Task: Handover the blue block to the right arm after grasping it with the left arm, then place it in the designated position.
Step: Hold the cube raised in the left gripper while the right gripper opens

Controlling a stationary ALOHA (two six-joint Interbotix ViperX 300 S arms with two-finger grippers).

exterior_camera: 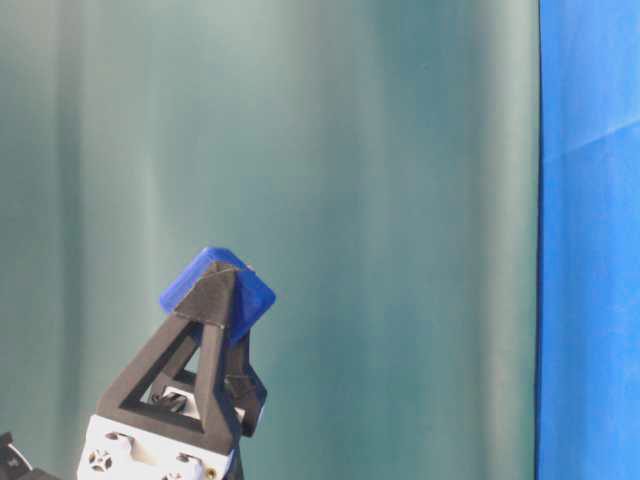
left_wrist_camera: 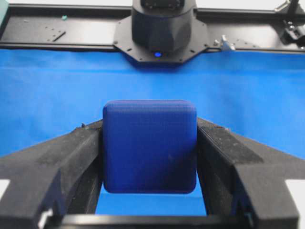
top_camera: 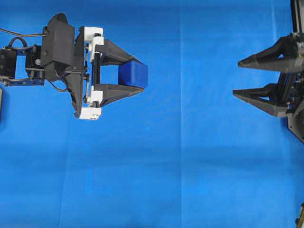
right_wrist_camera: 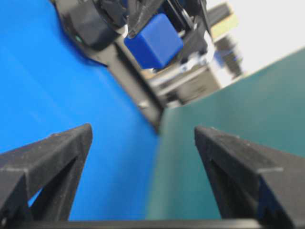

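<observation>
From overhead I see the left arm (top_camera: 57, 52) reaching in from the left edge, its gripper (top_camera: 140, 75) pointing toward the middle of the blue cloth (top_camera: 190, 166) that covers the surface. Its jaws are closed about halfway, clamped on the blue block (top_camera: 133, 74), which sits right at the tips between the two black fingers (top_camera: 116, 53), one finger pressed against each opposite face. My left wrist view confirms it: the blue block (left_wrist_camera: 149, 145) fills the gap between the pads, both of them touching its sides, with cloth visible below and beyond it. In the table-level view the blue block (exterior_camera: 217, 292) is held up in front of the green backdrop (exterior_camera: 350, 150), tilted so that one corner points up, with a fingertip lying across its near face. The right arm (top_camera: 294, 80) sits at the right edge of the overhead view, its gripper (top_camera: 236, 78) facing the block but well apart from it. Its jaws stand wide open and hold nothing. Through the right wrist camera, which is rolled to one side, I see the two open fingers (right_wrist_camera: 52, 157) at the bottom and the blue block (right_wrist_camera: 153, 40) blurred in the distance beyond them.
</observation>
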